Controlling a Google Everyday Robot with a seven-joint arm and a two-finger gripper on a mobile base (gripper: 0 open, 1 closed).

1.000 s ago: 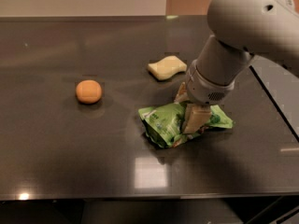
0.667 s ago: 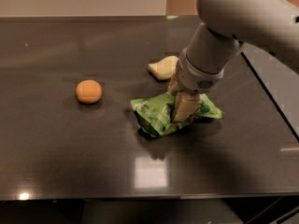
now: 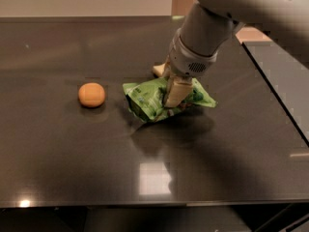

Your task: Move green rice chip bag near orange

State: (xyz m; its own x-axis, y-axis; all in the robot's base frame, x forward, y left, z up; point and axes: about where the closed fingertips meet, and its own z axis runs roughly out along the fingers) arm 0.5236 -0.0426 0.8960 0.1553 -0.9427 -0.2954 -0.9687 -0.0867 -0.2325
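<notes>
1. A dark, glossy worktop (image 3: 67, 153) filled most of the frame, with a bright square glare low in the middle.
2. A pale yellow sponge (image 3: 158, 70) lay just above the centre. Most of it was hidden behind the robot's wrist, with only its left end showing.
3. The orange (image 3: 91, 94) sat left of centre: small, round, a little flattened and matte.
4. Only bare worktop lay between the orange and the bag; nothing stood in the way there.
5. The green rice chip bag (image 3: 145, 99) was at the centre of the frame, near the orange's right side but not touching it. It lay just below the sponge.
6. The bag was bright green crinkled foil with pale print patches. It was creased and bunched where it was held, its left end pointed toward the orange, and its right corner stuck out past the wrist.
7. The gripper (image 3: 171, 103) pointed down onto the bag's middle, its jaws clamped on the foil.
8. The thick pale grey arm (image 3: 212, 23) came down from the upper right corner, slanting left toward the wrist, and cast a dark shadow on the worktop below the bag.
</notes>
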